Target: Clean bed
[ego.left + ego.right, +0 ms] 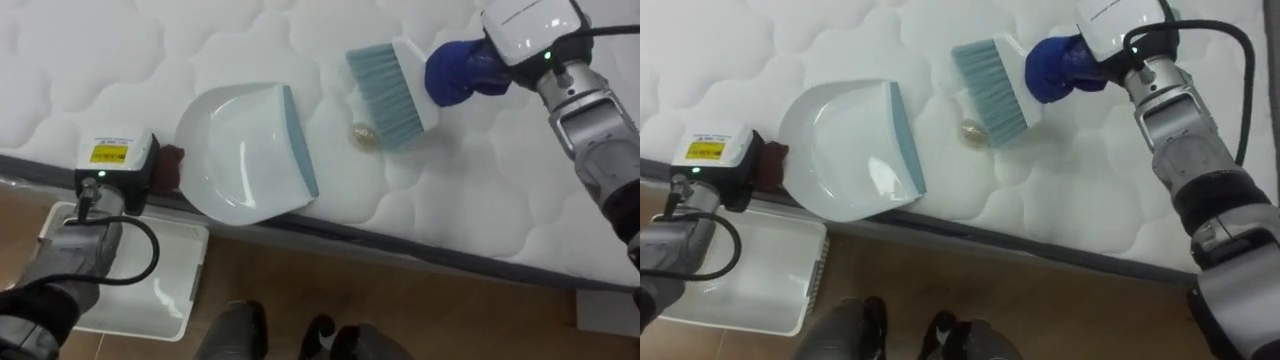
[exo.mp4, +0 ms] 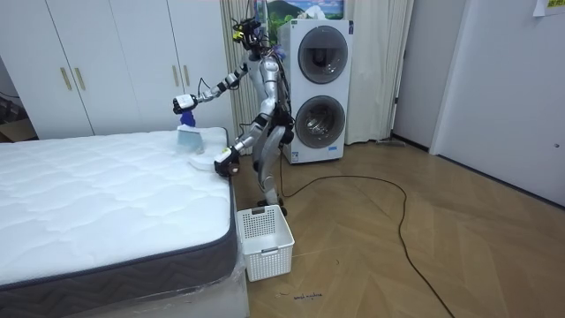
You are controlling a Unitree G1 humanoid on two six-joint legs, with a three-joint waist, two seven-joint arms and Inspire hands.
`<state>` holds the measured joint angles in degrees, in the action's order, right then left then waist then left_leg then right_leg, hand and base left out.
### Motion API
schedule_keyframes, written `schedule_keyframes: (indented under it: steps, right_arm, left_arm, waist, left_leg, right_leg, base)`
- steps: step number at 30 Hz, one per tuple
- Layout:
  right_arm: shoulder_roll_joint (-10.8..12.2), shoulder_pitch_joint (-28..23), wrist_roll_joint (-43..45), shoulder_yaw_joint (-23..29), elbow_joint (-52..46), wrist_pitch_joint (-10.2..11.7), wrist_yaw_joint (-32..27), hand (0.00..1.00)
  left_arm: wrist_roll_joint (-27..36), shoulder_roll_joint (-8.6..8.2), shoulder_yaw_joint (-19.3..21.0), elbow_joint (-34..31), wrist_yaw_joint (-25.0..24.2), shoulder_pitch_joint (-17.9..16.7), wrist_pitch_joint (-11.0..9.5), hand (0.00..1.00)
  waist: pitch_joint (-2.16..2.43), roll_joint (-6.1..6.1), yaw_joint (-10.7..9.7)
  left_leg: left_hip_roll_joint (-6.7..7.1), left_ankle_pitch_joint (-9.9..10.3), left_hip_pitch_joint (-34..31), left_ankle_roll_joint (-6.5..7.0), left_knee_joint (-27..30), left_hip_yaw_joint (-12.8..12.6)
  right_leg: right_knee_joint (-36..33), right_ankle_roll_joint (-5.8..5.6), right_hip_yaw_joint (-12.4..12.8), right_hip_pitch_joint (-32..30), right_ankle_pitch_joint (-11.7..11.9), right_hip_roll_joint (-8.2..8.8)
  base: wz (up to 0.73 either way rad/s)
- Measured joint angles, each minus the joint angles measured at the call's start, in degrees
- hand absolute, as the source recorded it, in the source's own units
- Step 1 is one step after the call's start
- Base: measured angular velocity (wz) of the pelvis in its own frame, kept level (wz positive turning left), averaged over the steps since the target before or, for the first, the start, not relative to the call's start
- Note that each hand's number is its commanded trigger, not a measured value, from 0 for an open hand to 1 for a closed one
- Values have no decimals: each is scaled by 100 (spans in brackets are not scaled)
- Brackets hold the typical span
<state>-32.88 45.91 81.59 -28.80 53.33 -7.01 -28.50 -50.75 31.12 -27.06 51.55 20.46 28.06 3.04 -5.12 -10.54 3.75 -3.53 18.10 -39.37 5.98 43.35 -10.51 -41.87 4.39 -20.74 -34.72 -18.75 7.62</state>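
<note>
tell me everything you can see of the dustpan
The dustpan is white, smooth and plastic-looking, a wide shallow scoop with a grey-blue strip along its straight front lip. It looks empty. It lies on the mattress at the bed's near edge, its lip turned toward the brush and a small crumpled scrap lying apart from it. The left hand is at its rear end.

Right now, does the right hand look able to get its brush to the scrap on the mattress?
Probably yes. The right hand grips the brush, whose bristles sit right beside the scrap on the mattress, and nothing lies between them. The dustpan lies on the scrap's other side.
</note>
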Motion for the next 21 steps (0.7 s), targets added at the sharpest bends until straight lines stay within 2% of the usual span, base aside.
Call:
schedule_keyframes:
  steps: [6, 8, 11, 21]
  right_arm:
    - [0, -138, 11, -119, -126, -174, 571, 100]
    - [18, -204, -15, -161, -127, -178, 761, 100]
    - [75, -323, -92, -268, -86, -178, 991, 100]
    - [119, -470, -166, -383, 41, -180, 1375, 100]
  left_arm:
    - [56, -10, -1, -11, -206, 27, 148, 100]
    - [59, -63, -10, -11, -332, 68, 158, 100]
    - [74, -71, -10, 10, -415, 115, 162, 100]
    - [181, -71, -8, 10, -494, 116, 191, 100]
  waist:
    - [16, 72, -25]
    - [12, 203, -34]
    - [8, 272, -21]
    - [9, 359, -20]
  left_leg:
    - [-77, -1, -3, -2, -4, 59]
    - [-100, -3, 23, -1, -16, 90]
    - [-96, -14, 81, -2, -60, 97]
    - [-83, -56, 104, -53, -140, 116]
  right_leg:
    - [187, 10, -83, 82, 113, -115]
    - [279, 14, -128, 150, 185, -150]
    - [326, 7, -136, 216, 202, -159]
    - [328, 31, -140, 208, 216, -161]
  base:
    - [-1]
    - [0]
    - [0]
    - [0]
